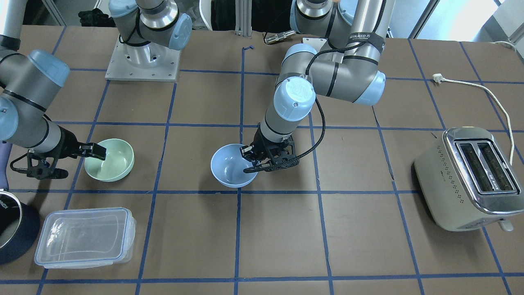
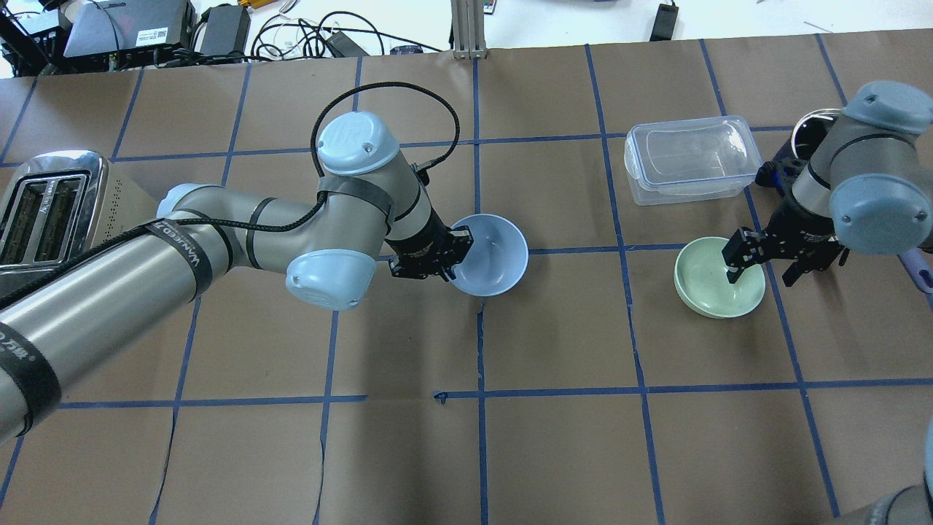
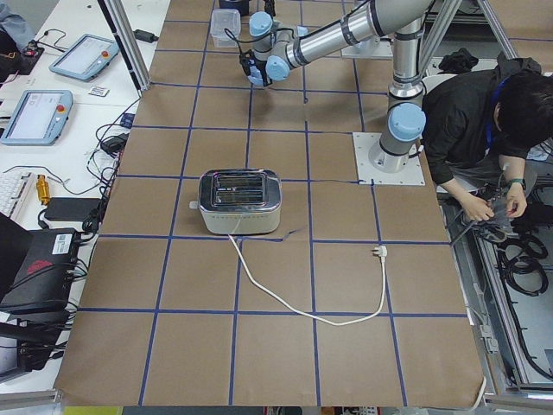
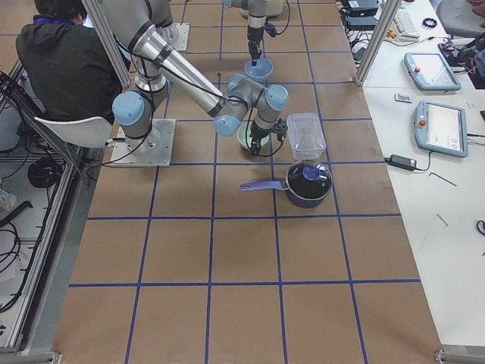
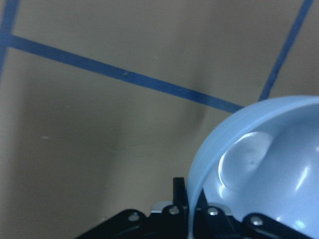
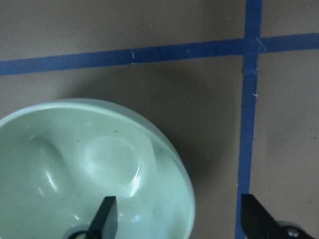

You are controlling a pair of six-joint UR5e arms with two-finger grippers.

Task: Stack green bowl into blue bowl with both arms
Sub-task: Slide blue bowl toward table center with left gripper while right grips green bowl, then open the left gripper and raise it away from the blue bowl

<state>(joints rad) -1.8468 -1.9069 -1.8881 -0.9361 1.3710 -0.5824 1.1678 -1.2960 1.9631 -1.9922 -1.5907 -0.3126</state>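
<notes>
watching the brown paper table (image 1: 286, 237) with its blue tape grid, i see the left gripper (image 2: 461, 251) pinching the blue bowl (image 2: 499, 255) by its rim near the table's middle. the right gripper (image 2: 761, 275) is spread across the rim of the green bowl (image 2: 703, 288), one finger inside. a toaster (image 1: 470, 180), a clear container (image 1: 84, 235) and a dark pot (image 4: 307, 182) sit around them. a person (image 3: 484, 112) bends beside the robot's base.

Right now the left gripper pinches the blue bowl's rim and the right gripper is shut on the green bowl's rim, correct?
Partly. The right gripper is open, its fingers straddling the rim of the green bowl, as the right wrist view shows. The left gripper does pinch the blue bowl by its rim.
</notes>
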